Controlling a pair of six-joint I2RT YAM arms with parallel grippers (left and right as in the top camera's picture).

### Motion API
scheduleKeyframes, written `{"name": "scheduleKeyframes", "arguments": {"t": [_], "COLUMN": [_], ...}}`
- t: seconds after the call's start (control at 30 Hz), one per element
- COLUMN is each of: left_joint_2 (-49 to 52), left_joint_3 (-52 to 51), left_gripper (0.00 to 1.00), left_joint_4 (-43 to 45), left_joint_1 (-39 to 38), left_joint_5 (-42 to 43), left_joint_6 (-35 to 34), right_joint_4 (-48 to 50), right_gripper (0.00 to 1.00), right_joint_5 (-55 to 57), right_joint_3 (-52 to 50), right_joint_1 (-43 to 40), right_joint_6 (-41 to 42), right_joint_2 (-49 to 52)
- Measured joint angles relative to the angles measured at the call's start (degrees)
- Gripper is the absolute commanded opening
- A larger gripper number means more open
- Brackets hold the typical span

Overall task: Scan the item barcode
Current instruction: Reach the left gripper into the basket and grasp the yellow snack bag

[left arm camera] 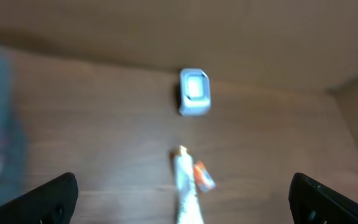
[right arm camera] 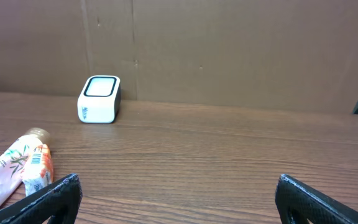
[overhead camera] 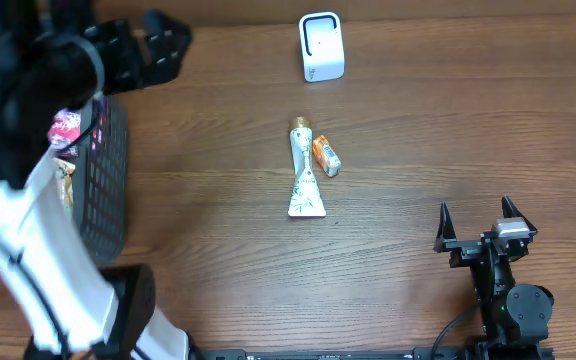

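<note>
Fingers on both arms are wide open and hold nothing. The left fingers (left arm camera: 51, 196) hang high near the far left corner of the worktop (overhead camera: 448, 120), to the right of a black basket (overhead camera: 108, 190) at the left edge. The right fingers (right arm camera: 48, 199) sit low near the near right corner.

A white tube (overhead camera: 304, 172) with a gold cap lies flat in the middle of the worktop. Its cap points at the far edge and its flat end points at the near edge. A small orange packet (overhead camera: 326, 156) lies right beside the cap end, on the right side. It looks like they touch, but I cannot be sure. The white scanner (overhead camera: 321, 46) stands well apart from both, near the far edge.

I cannot tell which of the two is to be scanned. The packet seems to show thin dark lines, maybe its barcode.

The tube looks light and soft, so a hard squeeze could dent it or push stuff toward the cap. I think the best place to grab is across the round part just below the cap. The flat end is thin and may slip. The packet looks tiny, light and smooth, so it could slide away. It needs a pinch on its two long sides.
</note>
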Motion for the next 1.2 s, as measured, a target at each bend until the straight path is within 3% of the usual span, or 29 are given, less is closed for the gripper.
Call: {"name": "scheduleKeyframes", "arguments": {"t": [0.23, 0.47, 0.77, 1.2], "left_joint_2": [-5.97, -5.25, -4.0, -2.62], "left_joint_3": [-2.56, -12.28, -19.65, -42.23], "left_gripper": [1.0, 1.0, 1.0, 1.0], "left_joint_4": [-0.15, -0.15, 0.04, 14.43], "left_joint_1": [8.94, 18.97, 35.85, 37.55], "left_joint_5": [-8.79, -14.88, -16.98, -15.82], "left_joint_6": [1.66, 1.18, -1.49, 1.57], "right_joint_4": [-0.02, -0.02, 0.0, 0.0], "right_gripper": [1.0, 1.0, 1.0, 1.0], "right_joint_5": [0.0, 0.02, 0.0, 0.02], "right_joint_3": [0.0, 0.0, 0.0, 0.0], "right_joint_1": [0.0, 0.0, 0.0, 0.0], "right_joint_6": [0.02, 0.02, 0.02, 0.02], "right_joint_2": [0.0, 0.0, 0.0, 0.0]}}
